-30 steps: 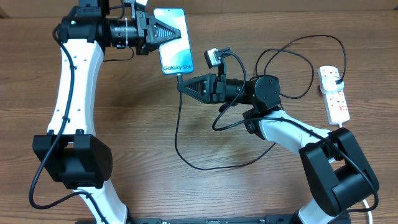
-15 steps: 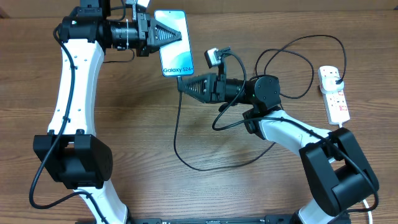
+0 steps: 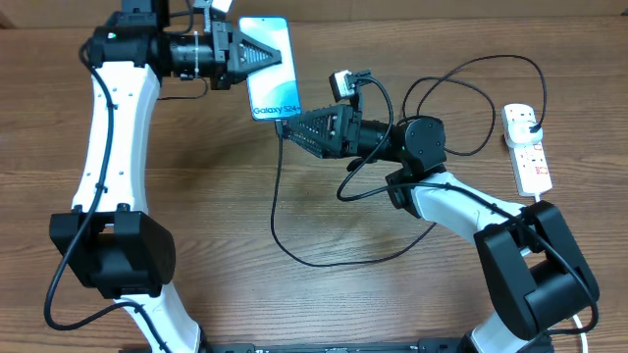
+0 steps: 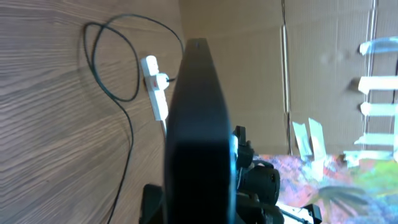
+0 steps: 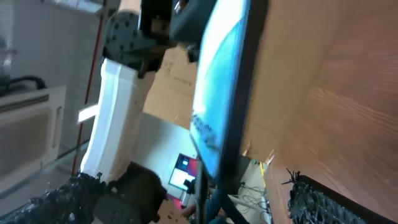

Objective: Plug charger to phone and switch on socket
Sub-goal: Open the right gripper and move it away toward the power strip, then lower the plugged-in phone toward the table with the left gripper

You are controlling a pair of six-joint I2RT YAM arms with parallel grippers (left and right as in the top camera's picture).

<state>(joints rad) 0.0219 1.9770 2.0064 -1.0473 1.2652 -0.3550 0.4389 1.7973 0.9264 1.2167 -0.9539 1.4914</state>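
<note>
My left gripper (image 3: 275,56) is shut on the phone (image 3: 275,93), holding it lifted at the back of the table with its light blue screen up. In the left wrist view the phone (image 4: 196,124) shows as a dark slab between the jaws. The charger's thin black cable (image 3: 277,211) drops from the phone's lower end, loops over the table and runs to the white socket (image 3: 528,147) at the right, where its white plug sits. My right gripper (image 3: 290,131) is open just below the phone's lower end. Its fingers (image 5: 81,193) stand wide on both sides of the cable (image 5: 214,205) and phone (image 5: 221,93).
The socket's white cord leaves the strip toward the table's right edge. The charger cable forms a wide loop (image 3: 324,257) in the middle of the wooden table (image 3: 216,245) and smaller loops (image 3: 461,98) near the right arm. Cardboard walls stand behind the table.
My right gripper has opened from shut, letting go of the connector at the phone's lower end. The left gripper has shifted the phone slightly left.
</note>
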